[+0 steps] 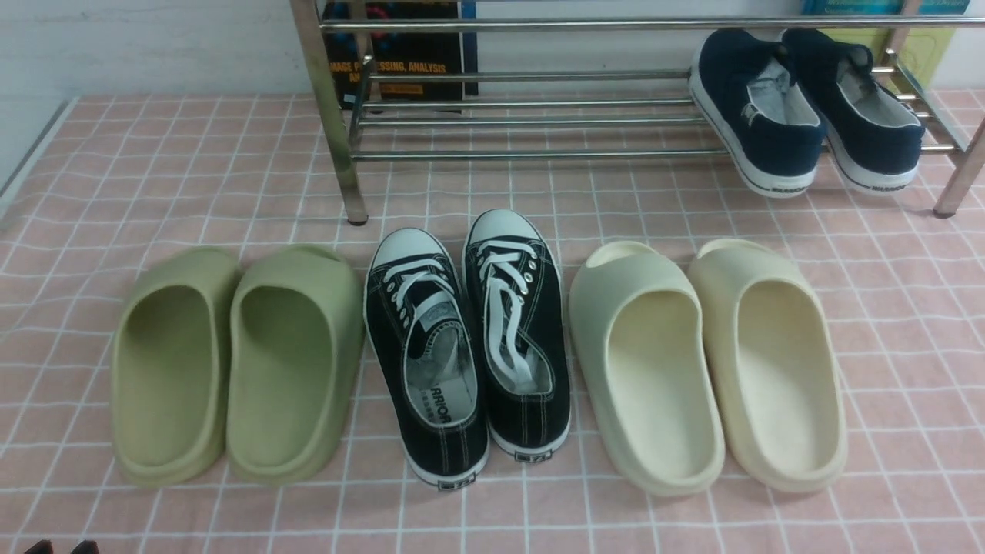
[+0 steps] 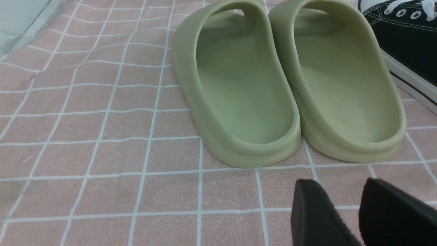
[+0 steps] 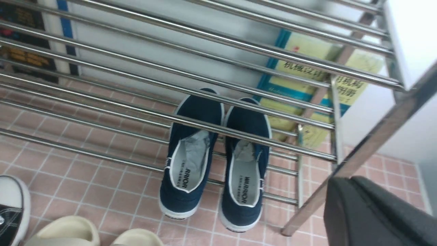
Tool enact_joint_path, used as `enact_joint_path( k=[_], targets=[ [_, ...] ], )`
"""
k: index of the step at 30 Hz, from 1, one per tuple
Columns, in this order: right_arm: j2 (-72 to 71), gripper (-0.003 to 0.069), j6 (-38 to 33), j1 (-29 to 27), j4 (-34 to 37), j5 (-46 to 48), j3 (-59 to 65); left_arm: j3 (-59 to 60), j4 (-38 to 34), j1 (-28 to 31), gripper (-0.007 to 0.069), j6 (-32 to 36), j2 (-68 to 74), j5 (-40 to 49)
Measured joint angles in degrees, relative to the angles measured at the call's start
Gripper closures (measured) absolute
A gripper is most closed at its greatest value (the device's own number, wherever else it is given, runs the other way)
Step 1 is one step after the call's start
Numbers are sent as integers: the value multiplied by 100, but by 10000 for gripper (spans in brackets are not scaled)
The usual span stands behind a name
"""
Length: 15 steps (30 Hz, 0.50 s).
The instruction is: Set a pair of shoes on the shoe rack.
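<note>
Front view: we see the navy shoes (image 1: 773, 142) side by side on the rack's (image 1: 539, 154) lower bars at its right end, toes inward, heels hanging over the front bar. On the pink checked cloth (image 1: 154, 169) before the rack, green slides (image 1: 292, 362), black sneakers (image 1: 431, 346) and cream slides (image 1: 654, 362) stand in a row. Our left gripper (image 2: 336, 194) hovers in front of the green slides, fingers spread, holding nothing. Our right gripper (image 3: 355, 194), near the rack's right front leg, is pressed together and empty.

Three pairs stand in a row on the pink checked counter (image 1: 154, 169): green foam slides (image 1: 296, 362), black lace-up sneakers (image 1: 431, 362), cream slides (image 1: 646, 369). A dark book (image 1: 400, 54) stands behind.
</note>
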Motion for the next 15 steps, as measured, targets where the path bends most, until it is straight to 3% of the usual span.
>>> enact_joint_path(
  k=[10,15],
  targets=[
    [-3172,671,147,0,-597,-4260,4953,0,0,0,384,0,0,0],
    [-4303,667,923,0,-486,-5008,6922,0,0,0,384,0,0,0]
  ],
)
